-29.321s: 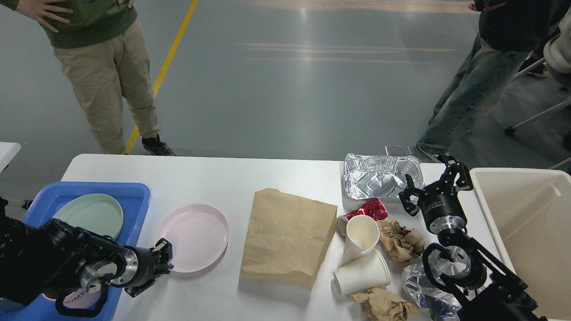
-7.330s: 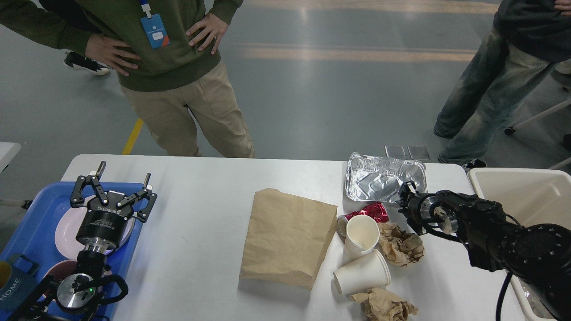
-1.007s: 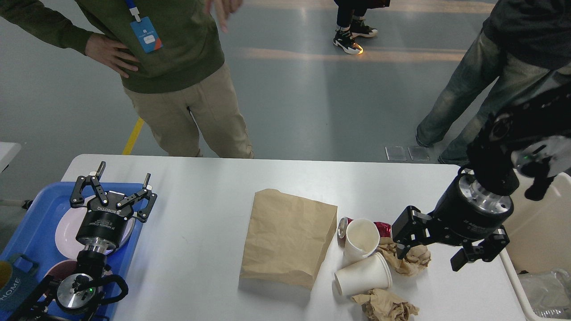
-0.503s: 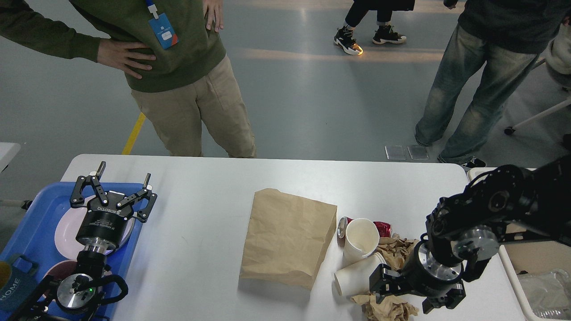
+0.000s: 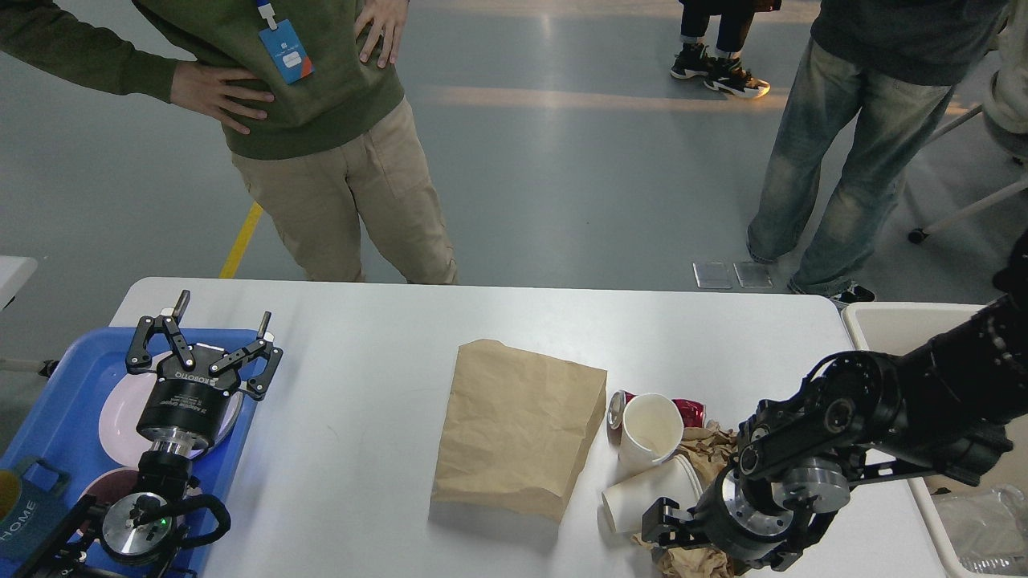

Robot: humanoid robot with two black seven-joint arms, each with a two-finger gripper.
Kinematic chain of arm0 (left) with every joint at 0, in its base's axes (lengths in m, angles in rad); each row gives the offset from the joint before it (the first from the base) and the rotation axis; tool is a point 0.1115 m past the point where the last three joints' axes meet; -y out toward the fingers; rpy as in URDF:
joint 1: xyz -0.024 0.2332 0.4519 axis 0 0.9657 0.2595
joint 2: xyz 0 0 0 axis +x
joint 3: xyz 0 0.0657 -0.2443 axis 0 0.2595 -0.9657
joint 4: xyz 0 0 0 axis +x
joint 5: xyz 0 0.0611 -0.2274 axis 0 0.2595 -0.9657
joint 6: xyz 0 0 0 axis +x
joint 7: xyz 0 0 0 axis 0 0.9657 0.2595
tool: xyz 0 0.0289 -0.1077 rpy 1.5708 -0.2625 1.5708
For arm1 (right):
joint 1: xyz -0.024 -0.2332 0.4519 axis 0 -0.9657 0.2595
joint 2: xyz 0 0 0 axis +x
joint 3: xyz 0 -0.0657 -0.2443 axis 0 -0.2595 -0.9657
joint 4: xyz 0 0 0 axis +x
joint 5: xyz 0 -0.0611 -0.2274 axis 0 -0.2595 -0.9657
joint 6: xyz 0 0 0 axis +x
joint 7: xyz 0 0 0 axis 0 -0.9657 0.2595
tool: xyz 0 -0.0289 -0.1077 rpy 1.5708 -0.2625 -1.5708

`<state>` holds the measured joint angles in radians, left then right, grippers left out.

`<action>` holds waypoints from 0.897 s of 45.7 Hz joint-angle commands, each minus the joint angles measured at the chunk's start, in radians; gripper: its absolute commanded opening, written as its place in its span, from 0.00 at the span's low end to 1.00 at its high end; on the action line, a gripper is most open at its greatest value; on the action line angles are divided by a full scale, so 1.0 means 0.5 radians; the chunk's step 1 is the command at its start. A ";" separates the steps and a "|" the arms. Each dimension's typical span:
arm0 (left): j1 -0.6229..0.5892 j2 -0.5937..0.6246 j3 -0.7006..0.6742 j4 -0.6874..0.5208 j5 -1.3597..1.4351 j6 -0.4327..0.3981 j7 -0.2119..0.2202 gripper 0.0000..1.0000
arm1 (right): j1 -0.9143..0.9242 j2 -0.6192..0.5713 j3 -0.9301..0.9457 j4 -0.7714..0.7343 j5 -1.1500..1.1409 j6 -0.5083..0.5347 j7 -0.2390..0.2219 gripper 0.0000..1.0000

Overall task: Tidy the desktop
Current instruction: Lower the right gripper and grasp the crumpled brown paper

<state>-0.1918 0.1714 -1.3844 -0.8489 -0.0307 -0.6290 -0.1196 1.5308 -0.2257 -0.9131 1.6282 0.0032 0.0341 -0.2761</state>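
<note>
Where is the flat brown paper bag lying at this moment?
In the head view, the brown paper bag lies flat near the middle of the desktop, just left of the upright paper cup and the trash pile.

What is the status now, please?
Left gripper open above blue plastic tray. Right gripper low over crumpled brown paper wad, state unclear. White rectangular desktop uncleared: flat brown paper bag, two white paper cups.

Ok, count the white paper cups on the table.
2. One cup stands beside the brown paper bag; the other cup lies on its side just nearer. The right arm could hide more.
</note>
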 commanded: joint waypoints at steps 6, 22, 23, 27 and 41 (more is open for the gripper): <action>0.000 0.001 0.001 0.001 0.000 0.000 0.000 0.97 | -0.153 0.019 0.025 -0.170 0.000 -0.019 -0.003 0.96; 0.000 0.001 -0.002 -0.002 0.000 0.000 0.000 0.97 | -0.352 0.126 0.022 -0.391 0.000 -0.019 0.000 0.93; 0.000 0.001 0.001 0.001 0.000 0.000 0.000 0.97 | -0.362 0.126 0.022 -0.403 -0.003 -0.019 0.000 0.92; 0.000 -0.002 0.001 0.001 0.000 0.000 0.000 0.97 | -0.408 0.132 0.022 -0.437 -0.003 -0.019 0.000 0.86; 0.000 -0.002 0.001 0.001 0.000 0.000 0.000 0.97 | -0.457 0.135 0.025 -0.462 0.000 -0.001 0.003 0.26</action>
<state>-0.1918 0.1712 -1.3844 -0.8487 -0.0307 -0.6290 -0.1196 1.3064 -0.1581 -0.9021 1.3961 0.0014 0.0291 -0.2754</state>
